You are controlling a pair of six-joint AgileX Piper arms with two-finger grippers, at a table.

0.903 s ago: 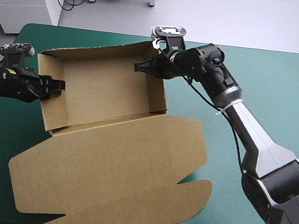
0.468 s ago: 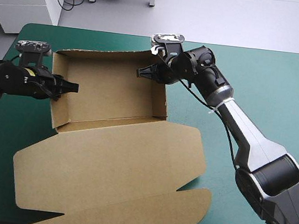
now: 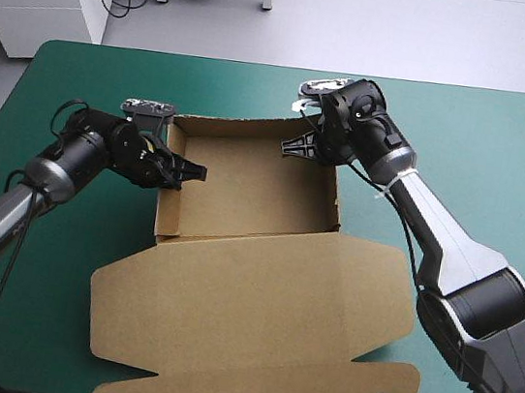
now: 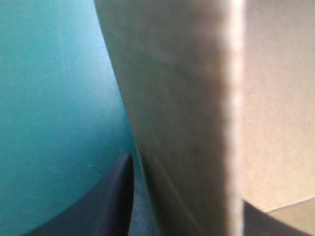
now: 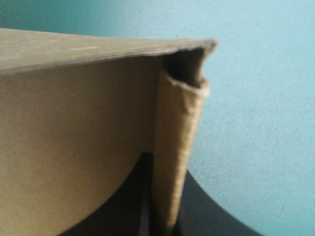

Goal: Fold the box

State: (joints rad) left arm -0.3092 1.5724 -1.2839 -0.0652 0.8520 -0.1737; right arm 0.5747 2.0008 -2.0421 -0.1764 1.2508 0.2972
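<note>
The left gripper (image 3: 192, 173) is astride the box's left wall (image 4: 182, 98), not yet shut on it. In its wrist view one black finger sits outside, over the teal-green cover, and the other inside, with the board between them. The right gripper (image 3: 294, 148) is nipped onto the right wall (image 5: 172, 147) at the far corner, where a tucked flap doubles the board and a small gap shows at the top of the fold. The box (image 3: 244, 189) is being lowered as an open tray over the far half of the table (image 3: 486, 140), near its middle, and the lid (image 3: 256, 313) lies flat toward the near edge. I judge that the walls are up and the step in hand is lowering the box onto the table. To do it well, both grips should hold the walls rather than pull. They should bring the box down until it rests on the table, and move together so the tray neither skews nor slides. Letting go one side at a time, checking that the wall does not spring open, seems prudent, since thin board creases easily if twisted.
</note>
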